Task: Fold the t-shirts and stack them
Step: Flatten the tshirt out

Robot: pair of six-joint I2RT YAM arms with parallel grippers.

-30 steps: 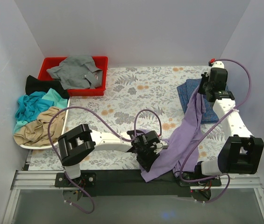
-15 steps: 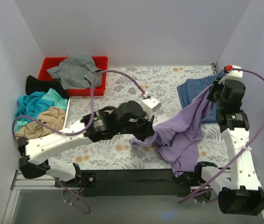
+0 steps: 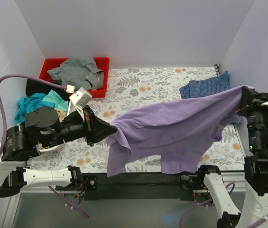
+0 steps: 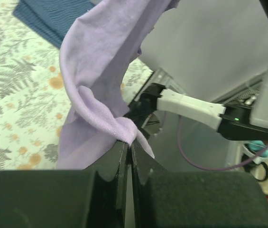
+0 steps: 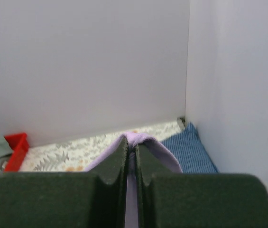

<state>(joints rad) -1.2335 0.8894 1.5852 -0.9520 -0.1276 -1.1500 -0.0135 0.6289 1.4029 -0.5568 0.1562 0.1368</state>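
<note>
We see the lavender shirt (image 3: 171,130) held up in the air, spread wide over the table (image 3: 138,90), to the right of the red bin (image 3: 46,71) and nearer the arm bases than the bin is. The left pincer (image 3: 114,129) is pressed together on a bunched fold at the end closer to the bin. The right pincer (image 3: 242,99) is pinching the opposite end, well away from the bin by the right wall.

We judge the cloth to be light, limp and not at all fragile. It sags between the two grips and its lower edge hangs in loose flaps, so it will keep no shape unaided. We would hold it by edges or corners, at the shoulders or the hem, because a pinch in mid-cloth only gathers a wad.

We count one shirt of each colour. The lavender one is held aloft. A grey shirt (image 3: 77,71) lies inside the bin. A blue checked shirt (image 3: 205,89) lies far to the bin's right. A black shirt (image 3: 33,88) sits just left of the bin, and a teal shirt (image 3: 32,105) lies nearer than that. A scrap of tan cloth (image 3: 62,115) beside the teal may be a sixth. We also count two bins, one red and one white, and two pincers.
</note>
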